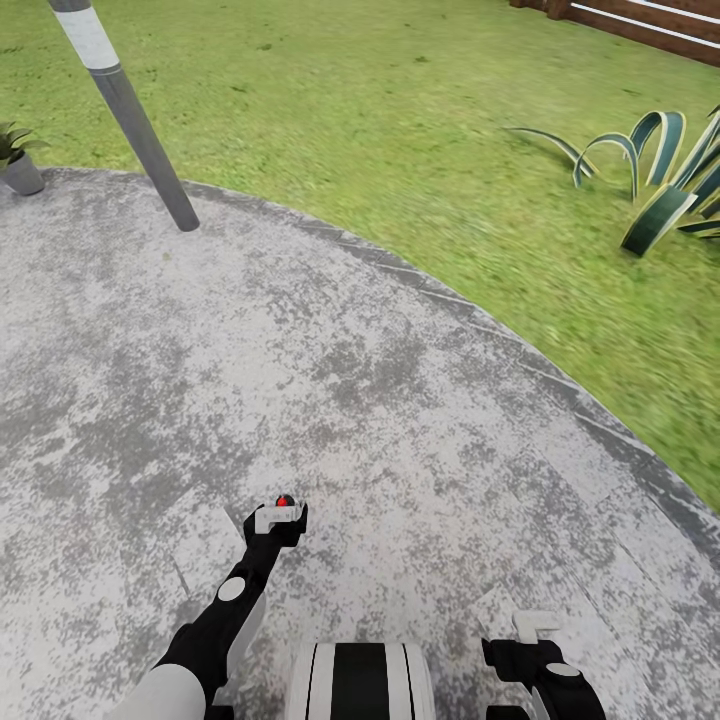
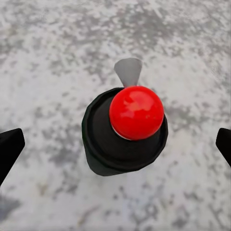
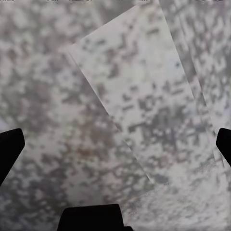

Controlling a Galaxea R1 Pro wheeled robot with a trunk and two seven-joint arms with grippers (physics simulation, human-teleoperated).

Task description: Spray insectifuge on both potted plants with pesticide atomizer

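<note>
The pesticide atomizer (image 2: 126,144) stands upright on the grey stone patio (image 1: 400,420). From above it is a dark cylinder with a round red top (image 2: 136,112). In the head view only its red top (image 1: 283,500) peeks out just past my left gripper (image 1: 277,517). That gripper (image 2: 115,144) hangs right over the bottle, open, with its black fingertips (image 2: 9,149) wide apart on either side and not touching it. My right gripper (image 1: 535,625) is open low at the right, over bare stone (image 3: 115,144). A small leafy plant in a grey pot (image 1: 15,160) sits at the patio's far left edge.
A grey lamp post (image 1: 130,110) with a white band rises from the patio's far left rim. A striped spiky agave (image 1: 660,180) grows in the lawn (image 1: 400,120) at the right, and a brown slat fence (image 1: 650,20) runs behind it. My trunk (image 1: 360,680) is at the bottom centre.
</note>
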